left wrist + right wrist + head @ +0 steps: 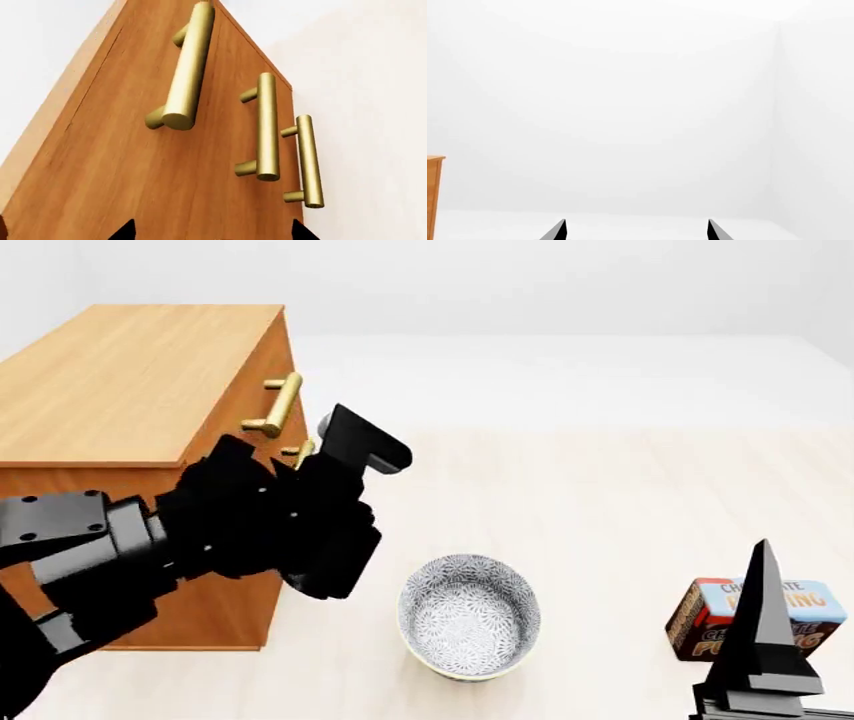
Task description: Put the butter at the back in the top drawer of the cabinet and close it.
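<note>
**Wooden cabinet shut, left arm at its handles**

Wood-fronted cabinet (140,380) stands at the floor's left side, its top drawer (133,145) closed. The left gripper (213,230) hovers just before the brass handles (190,70), fingers apart, touching nothing. A patterned bowl (470,616) sits mid-floor. Near the right edge lies a pudding box (707,615); the right gripper (635,231) is raised, fingers apart. No butter shows.
</note>
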